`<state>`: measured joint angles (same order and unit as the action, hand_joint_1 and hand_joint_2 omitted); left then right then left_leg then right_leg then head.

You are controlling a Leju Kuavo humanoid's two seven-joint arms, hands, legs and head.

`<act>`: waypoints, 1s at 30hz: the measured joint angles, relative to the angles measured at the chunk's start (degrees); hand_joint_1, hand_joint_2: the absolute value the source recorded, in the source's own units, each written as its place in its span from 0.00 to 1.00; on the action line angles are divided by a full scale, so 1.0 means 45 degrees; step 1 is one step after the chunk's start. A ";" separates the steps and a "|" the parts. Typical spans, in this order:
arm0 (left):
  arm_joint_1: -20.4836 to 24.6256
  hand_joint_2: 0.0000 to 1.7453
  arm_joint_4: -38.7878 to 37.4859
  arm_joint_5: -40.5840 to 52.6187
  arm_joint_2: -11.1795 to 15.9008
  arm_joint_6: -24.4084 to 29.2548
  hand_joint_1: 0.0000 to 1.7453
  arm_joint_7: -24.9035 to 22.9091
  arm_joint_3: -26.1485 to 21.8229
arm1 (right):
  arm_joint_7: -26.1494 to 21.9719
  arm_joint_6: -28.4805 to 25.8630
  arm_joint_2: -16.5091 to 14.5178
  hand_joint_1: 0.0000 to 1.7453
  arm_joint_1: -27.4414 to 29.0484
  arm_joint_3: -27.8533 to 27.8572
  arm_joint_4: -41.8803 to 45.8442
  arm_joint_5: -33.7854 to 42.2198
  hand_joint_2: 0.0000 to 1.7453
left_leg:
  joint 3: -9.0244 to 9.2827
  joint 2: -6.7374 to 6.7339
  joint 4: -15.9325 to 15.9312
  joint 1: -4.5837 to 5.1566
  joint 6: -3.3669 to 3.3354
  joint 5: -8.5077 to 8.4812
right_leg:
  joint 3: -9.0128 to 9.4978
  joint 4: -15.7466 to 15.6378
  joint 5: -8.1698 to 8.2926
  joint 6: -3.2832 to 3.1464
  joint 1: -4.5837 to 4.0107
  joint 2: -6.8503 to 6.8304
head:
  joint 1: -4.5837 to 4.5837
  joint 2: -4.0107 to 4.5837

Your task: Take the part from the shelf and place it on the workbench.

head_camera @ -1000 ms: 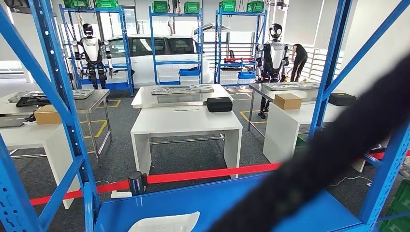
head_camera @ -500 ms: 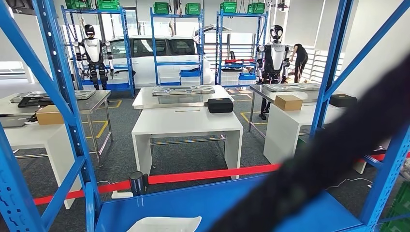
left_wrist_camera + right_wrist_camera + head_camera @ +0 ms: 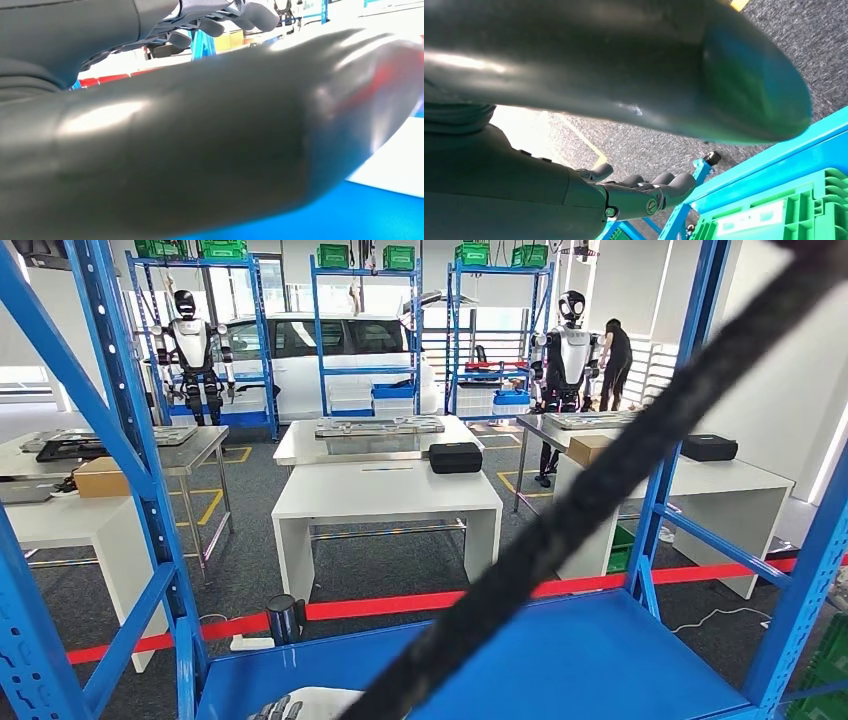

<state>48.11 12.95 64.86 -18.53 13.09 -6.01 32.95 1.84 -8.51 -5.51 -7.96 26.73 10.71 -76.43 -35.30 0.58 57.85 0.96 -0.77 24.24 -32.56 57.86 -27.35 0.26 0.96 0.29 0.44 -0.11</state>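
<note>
A blue steel shelf (image 3: 560, 660) fills the foreground of the head view, its uprights and diagonal braces framing a hall of white workbenches; the nearest tabletop (image 3: 385, 490) stands well beyond a red barrier tape (image 3: 400, 602) stretched past the shelf. A blurred dark band (image 3: 600, 490), too close to the camera to identify, slants across the picture from the upper right to the lower middle. Farther back are a white car (image 3: 320, 350), more blue racks and two standing humanoid robots, with a person (image 3: 612, 355) bent over near the right one. A black case (image 3: 455, 457) lies at the back edge of the nearest tabletop. At the bottom edge the white part (image 3: 325, 702) lies flat on the shelf board, and the left robot hand (image 3: 272, 708) is at its near left corner, fingers spread and holding nothing; contact cannot be judged. The right robot hand (image 3: 644, 192) hangs with fingers loosely extended, released, above grey carpet beside a green crate (image 3: 784, 215).
</note>
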 joint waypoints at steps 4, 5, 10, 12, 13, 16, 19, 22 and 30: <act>0.0011 0.00 0.0004 0.0012 0.0006 0.0000 0.00 0.0000 -0.0008 | 0.0000 0.0001 -0.0001 0.00 -0.0002 0.0000 0.0000 0.0000 0.00 | 0.0000 0.0001 0.0000 0.0001 0.0000 0.0000 | 0.0001 0.0000 0.0000 0.0001 0.0001 0.0000 | 0.0000 0.0000; 0.0011 0.00 0.0004 0.0017 0.0007 0.0000 0.00 -0.0001 -0.0008 | 0.0000 0.0001 -0.0001 0.00 -0.0002 0.0000 0.0000 0.0000 0.00 | 0.0000 0.0000 0.0000 0.0001 0.0000 0.0000 | 0.0001 0.0000 0.0000 0.0001 0.0001 0.0000 | 0.0000 0.0000; 0.0012 0.00 0.0013 0.0041 0.0024 0.0000 0.00 -0.0052 -0.0012 | -0.0009 0.0010 -0.0016 0.00 -0.0011 0.0000 0.0000 -0.0016 0.00 | 0.0029 0.0001 -0.0058 0.0060 -0.0170 0.0090 | 0.0079 -0.0149 0.0000 0.0146 0.0071 -0.0018 | 0.0007 0.0000; 0.0012 0.00 0.0052 0.0046 0.0043 0.0000 0.00 -0.0075 -0.0017 | -0.0012 0.0021 -0.0017 0.00 -0.0033 0.0000 0.0007 -0.0051 0.00 | 0.0284 -0.0016 -0.0394 0.0002 -0.0360 0.0038 | 0.0124 -0.0122 -0.0058 0.0267 0.0085 -0.0037 | -0.0001 0.0000; 0.0021 0.00 0.0069 0.0045 0.0051 0.0000 0.00 -0.0083 -0.0022 | -0.0012 0.0033 -0.0011 0.00 -0.0050 0.0000 0.0011 -0.0069 0.00 | 0.0438 -0.0036 -0.0556 -0.0043 -0.0417 -0.0023 | 0.0005 0.0176 -0.0210 0.0290 0.0074 -0.0034 | -0.0011 0.0000; -0.0004 0.00 0.0068 0.0045 0.0070 -0.0002 0.00 -0.0089 -0.0035 | -0.0009 0.0098 -0.0008 0.00 -0.0067 0.0000 0.0015 -0.0107 0.00 | 0.0597 -0.0071 -0.0634 -0.0100 -0.0445 -0.0018 | -0.1255 0.2473 -0.1146 0.0383 0.0114 -0.0024 | -0.0045 0.0000; -0.0110 0.00 0.0061 0.0044 0.0117 -0.0005 0.00 -0.0092 -0.0044 | -0.0001 0.0131 -0.0002 0.00 -0.0058 -0.0001 0.0015 -0.0160 0.00 | 0.0617 -0.0048 -0.0403 -0.0211 -0.0260 0.0209 | -0.1854 0.3010 -0.0827 0.0552 0.0241 -0.0037 | -0.0063 0.0000; -0.0134 0.00 0.0061 0.0043 0.0159 -0.0004 0.00 -0.0098 -0.0090 | -0.0005 0.0138 -0.0024 0.00 -0.0088 -0.0002 0.0010 -0.0216 0.00 | 0.0553 -0.0028 0.0143 -0.0368 0.0125 0.0664 | -0.1031 0.0982 0.0244 0.0705 0.0388 -0.0035 | -0.0085 0.0001; -0.0167 0.00 0.0078 0.0016 0.0248 -0.0001 0.00 -0.0096 -0.0243 | -0.0006 0.0159 -0.0078 0.00 -0.0121 -0.0002 0.0005 -0.0236 0.00 | -0.0307 -0.0062 0.1991 -0.0366 0.0581 0.1666 | -0.0594 0.0768 -0.0154 -0.0132 0.0335 0.0036 | 0.0042 -0.0018</act>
<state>47.36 13.30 64.93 -17.42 13.09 -6.44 31.86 1.81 -7.79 -5.86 -8.51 26.72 10.73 -77.49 -36.68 0.30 66.81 -0.68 1.85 31.73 -35.24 61.32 -28.05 -0.34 2.47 0.45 0.63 -0.19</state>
